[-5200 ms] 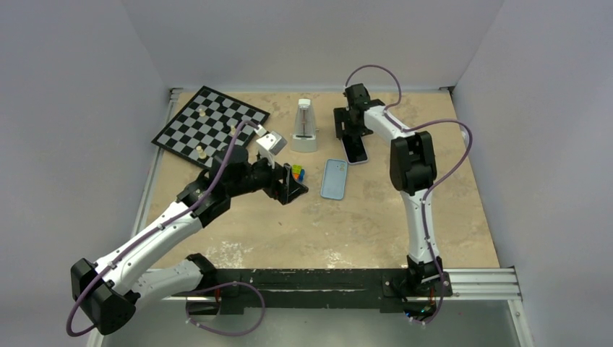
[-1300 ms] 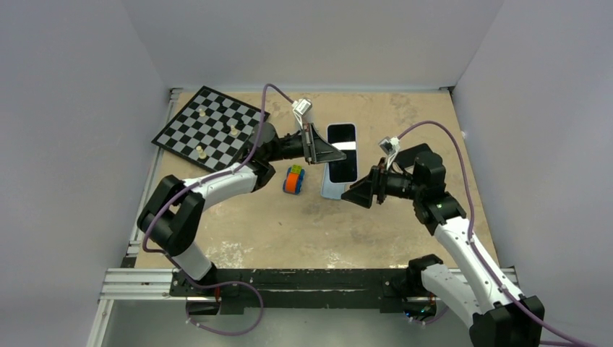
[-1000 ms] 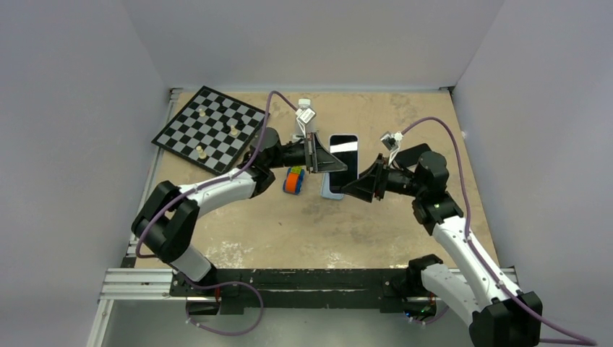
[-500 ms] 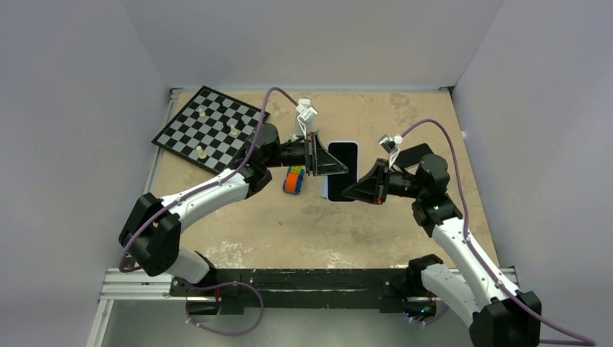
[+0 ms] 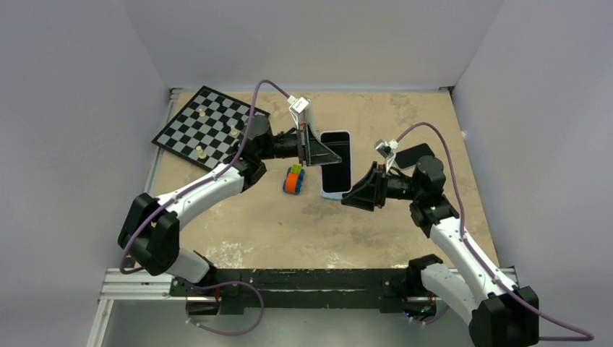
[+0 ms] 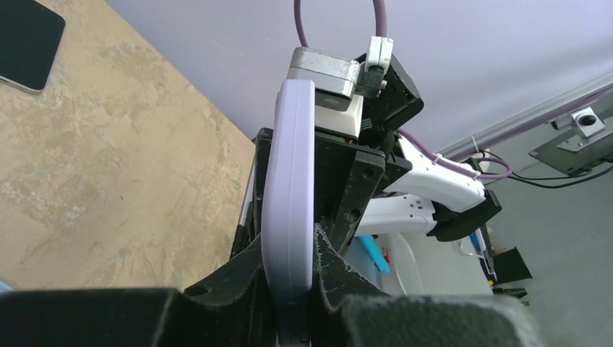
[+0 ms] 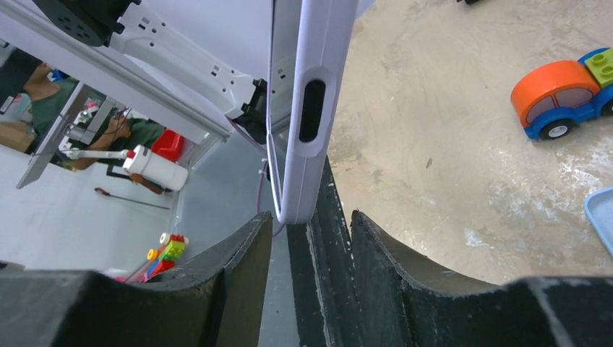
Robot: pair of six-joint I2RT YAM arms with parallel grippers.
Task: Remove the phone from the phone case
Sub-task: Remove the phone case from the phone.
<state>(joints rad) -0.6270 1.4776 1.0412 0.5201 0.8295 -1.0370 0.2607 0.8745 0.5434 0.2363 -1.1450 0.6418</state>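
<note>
The phone [image 5: 335, 162], dark screen facing up, sits in a lavender phone case [image 6: 289, 166] and hangs in the air above the table's middle. My left gripper [image 5: 324, 155] is shut on the case's front and back, about midway along its left edge, and the lavender rim is pinched between the jaws [image 6: 289, 253]. My right gripper [image 5: 351, 196] is at the near end. In the right wrist view the case's end [image 7: 312, 108] reaches between the open jaws [image 7: 307, 217], clear of the left finger. A dark strip lies beside it; I cannot tell what it is.
A light blue flat case [image 5: 330, 194] lies on the table under the held phone, also seen in the right wrist view [image 7: 600, 217]. A toy car [image 5: 293, 179] stands left of it. A chessboard [image 5: 209, 126] is at the back left. A second black phone [image 5: 414, 153] lies behind the right arm.
The left arm has carried the cased phone a little back and to the left. The right gripper stays at the phone's near end.
</note>
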